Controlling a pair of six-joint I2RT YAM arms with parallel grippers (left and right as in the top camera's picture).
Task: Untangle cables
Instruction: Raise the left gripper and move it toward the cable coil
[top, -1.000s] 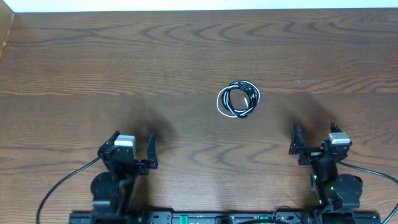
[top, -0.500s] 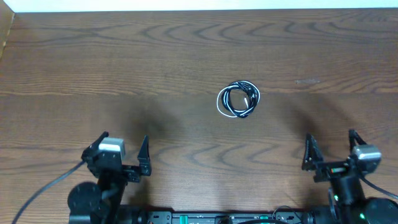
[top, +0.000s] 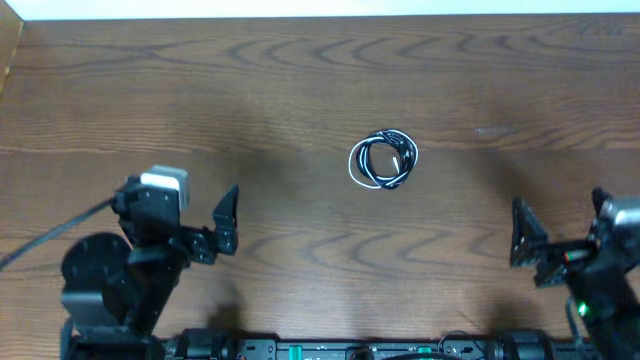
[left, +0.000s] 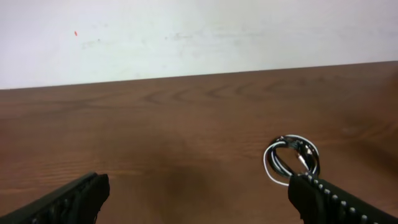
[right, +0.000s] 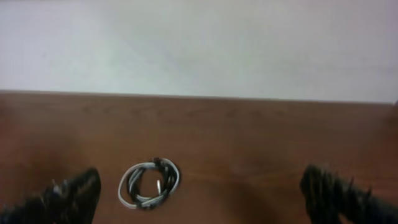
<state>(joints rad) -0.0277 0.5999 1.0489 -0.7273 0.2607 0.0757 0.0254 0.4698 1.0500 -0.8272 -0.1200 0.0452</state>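
The cables (top: 383, 160) lie in one small coil, a black cord and a white cord wound together, on the wooden table right of the middle. My left gripper (top: 180, 222) is open and empty at the front left, well apart from the coil. My right gripper (top: 565, 235) is open and empty at the front right, also apart from it. In the left wrist view the coil (left: 290, 160) lies ahead by the right finger, beyond the open jaws (left: 199, 205). In the right wrist view the coil (right: 149, 182) lies ahead left, beyond the open jaws (right: 199, 196).
The brown wooden table (top: 300, 80) runs to a white wall at the far edge (top: 320, 8). A thick black arm cable (top: 45, 243) trails at the front left. The arm bases stand along the front edge.
Both arms have swung outward: the left gripper to the left and away from the front edge, the right gripper to the right. The coil has not moved.
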